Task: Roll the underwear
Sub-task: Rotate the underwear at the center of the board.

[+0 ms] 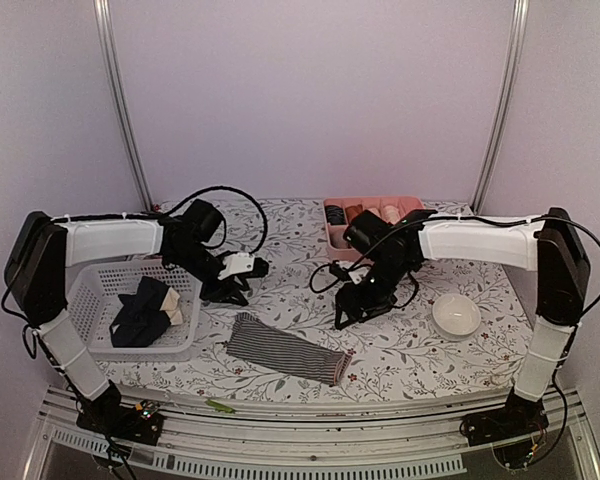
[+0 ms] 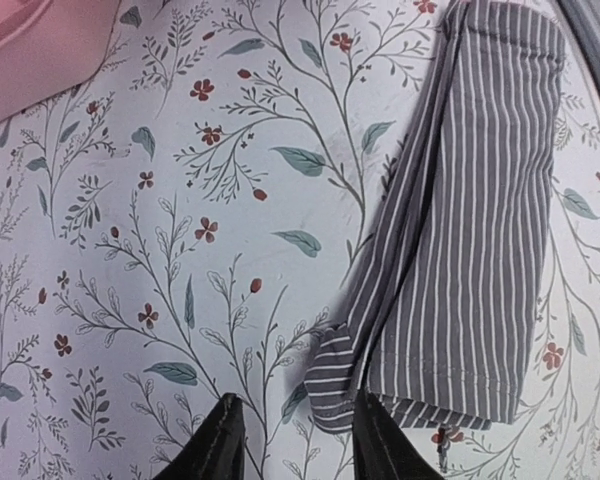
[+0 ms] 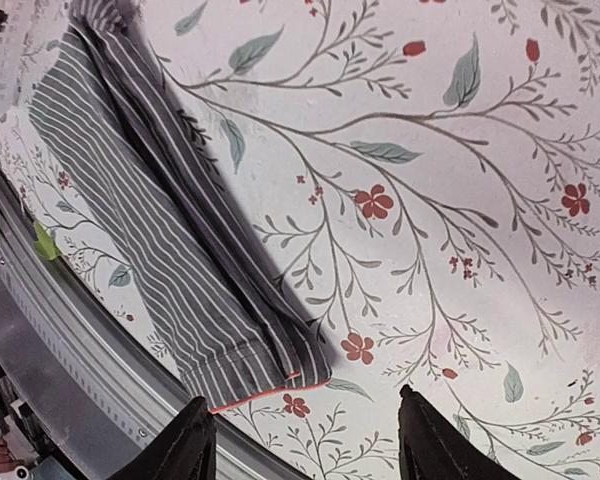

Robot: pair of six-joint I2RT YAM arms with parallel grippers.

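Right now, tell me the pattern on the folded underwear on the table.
The underwear is grey with thin white stripes, clearest in the left wrist view.

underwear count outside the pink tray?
3: the striped underwear lies folded on the table near the front edge; the black underwear and the tan underwear sit in the white basket. More may be hidden beneath those two.

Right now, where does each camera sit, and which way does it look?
Top: above and behind, looking down at the table; left arm and right arm show.
Left wrist: on the left arm, looking down at the striped underwear; left fingers show.
Right wrist: on the right arm, looking down; right fingers show.
All three share the striped underwear.
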